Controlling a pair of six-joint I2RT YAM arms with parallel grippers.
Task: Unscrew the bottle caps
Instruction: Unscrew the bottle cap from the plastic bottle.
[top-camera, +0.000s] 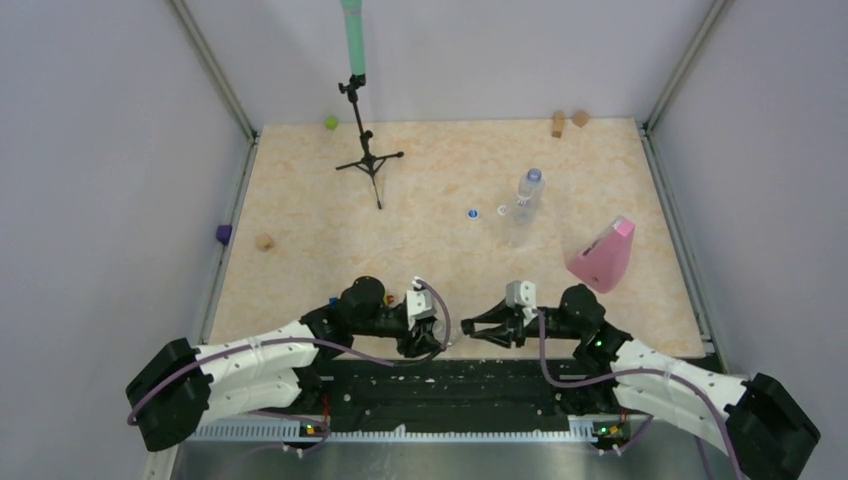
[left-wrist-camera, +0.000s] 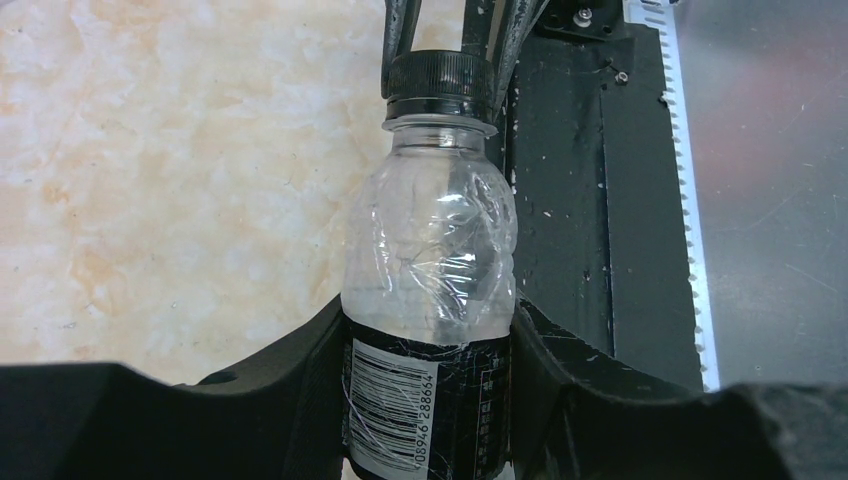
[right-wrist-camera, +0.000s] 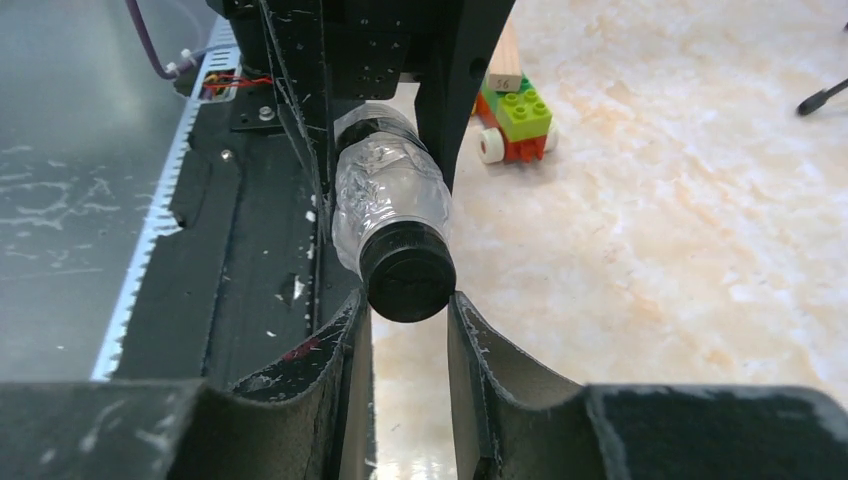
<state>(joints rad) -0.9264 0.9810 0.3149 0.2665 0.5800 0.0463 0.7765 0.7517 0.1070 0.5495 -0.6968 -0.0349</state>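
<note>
Here, left tool (left-wrist-camera: 430, 330) clamping crinkled clear bottle (left-wrist-camera: 430, 240), right tool (right-wrist-camera: 405, 308) pinched on round black cap (right-wrist-camera: 405, 272) — marbled tabletop (left-wrist-camera: 150, 150).

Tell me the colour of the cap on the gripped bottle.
Black cap, clearest from the left wrist.

Robotics lab test cell, plain white walls (top-camera: 100, 150), aluminium frame posts (top-camera: 213, 70), small tripod (top-camera: 370, 160)

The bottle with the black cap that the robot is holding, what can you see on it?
The bottle is small and made of clear, crinkly plastic, with a black label that shows a barcode. Its ribbed black cap sits on the neck. The bottle is held sideways between the two arms, near the table's front edge. The left gripper clamps the labelled body, and the right gripper is closed on the cap.
</note>
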